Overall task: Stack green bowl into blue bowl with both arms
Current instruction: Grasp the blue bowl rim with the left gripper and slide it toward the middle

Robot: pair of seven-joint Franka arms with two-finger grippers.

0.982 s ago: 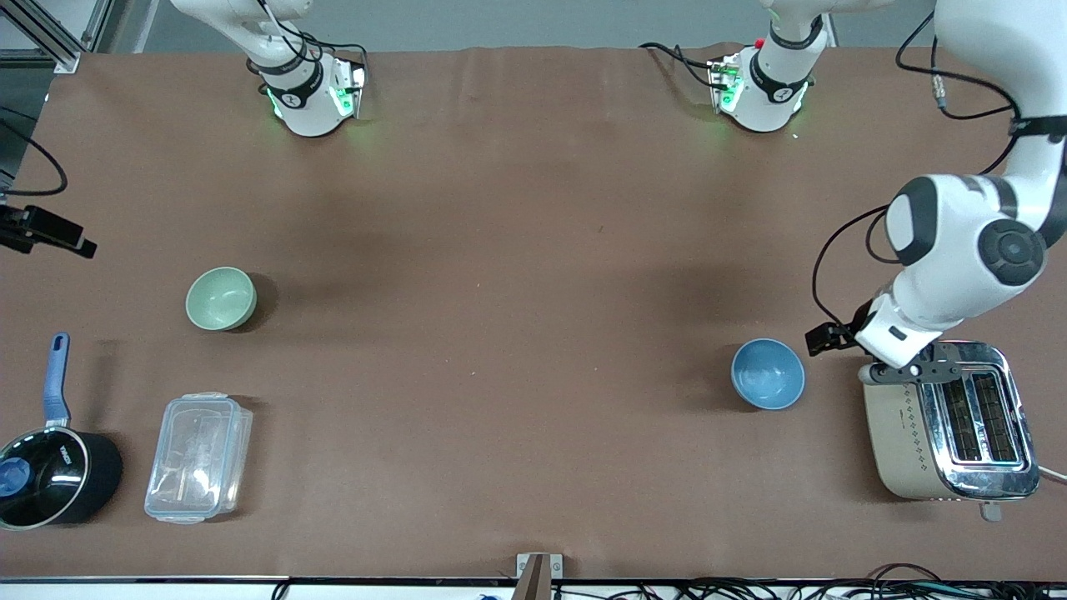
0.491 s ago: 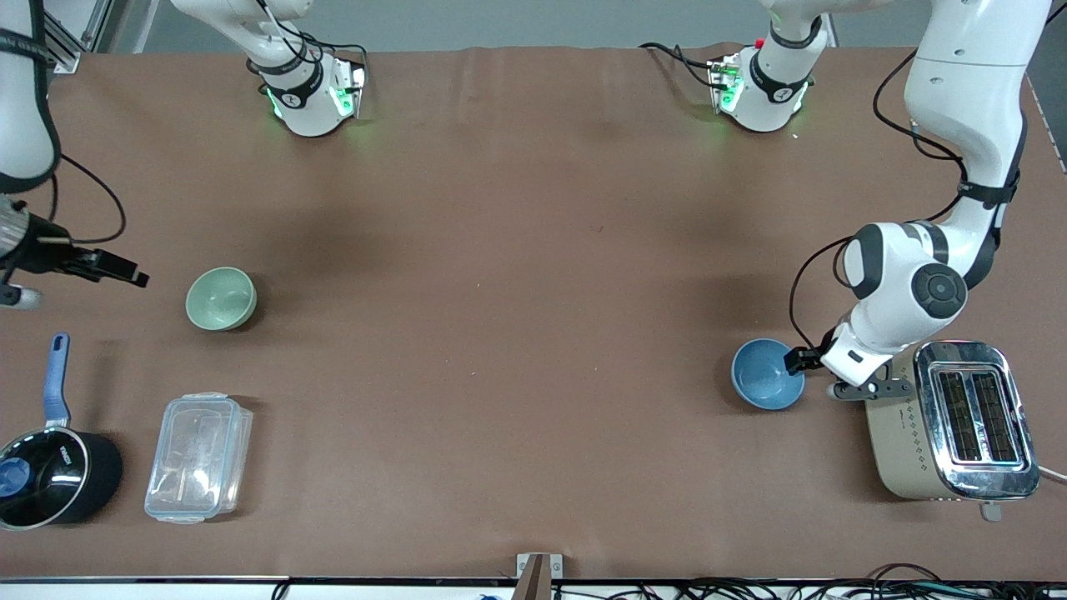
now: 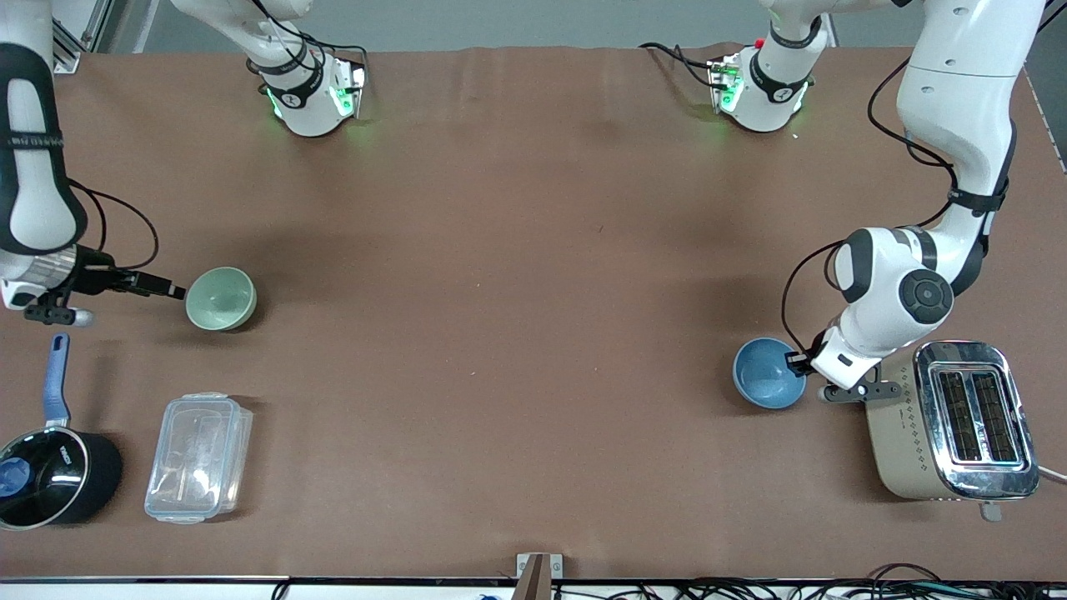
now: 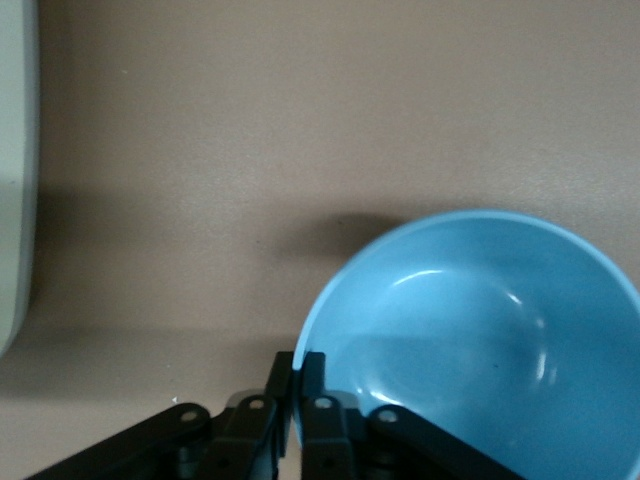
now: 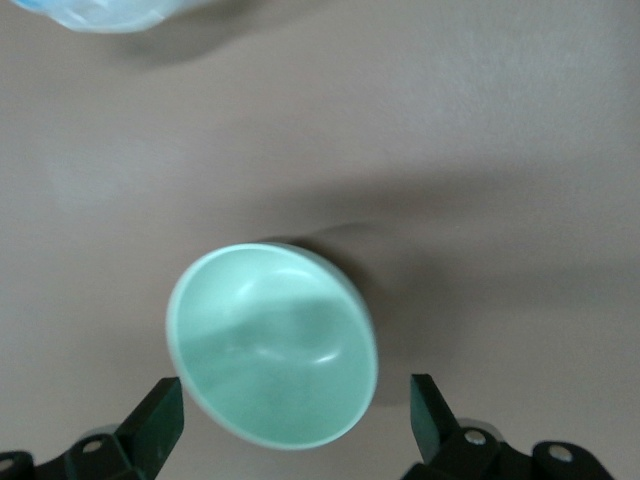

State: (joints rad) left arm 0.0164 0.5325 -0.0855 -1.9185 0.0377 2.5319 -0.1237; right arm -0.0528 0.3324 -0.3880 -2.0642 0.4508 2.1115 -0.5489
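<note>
1. Two bowls sit well apart on the table [image 3: 500, 250]; the green bowl [image 3: 221, 298] rests upright toward the right arm's end.
2. The right gripper [image 3: 171, 292] sits just beside that bowl, fingers [image 5: 160, 415] spread wide.
3. The blue bowl [image 3: 768, 373] stands beside the toaster [image 3: 950, 421].
4. The left gripper [image 4: 298, 372] pinches the blue bowl's rim.

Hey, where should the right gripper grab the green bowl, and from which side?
Pinch the thin rim of the green bowl on the edge facing the right gripper, one finger inside, one outside. The bowl sits upright and open, and its round, glossy wall looks too wide to span.
</note>
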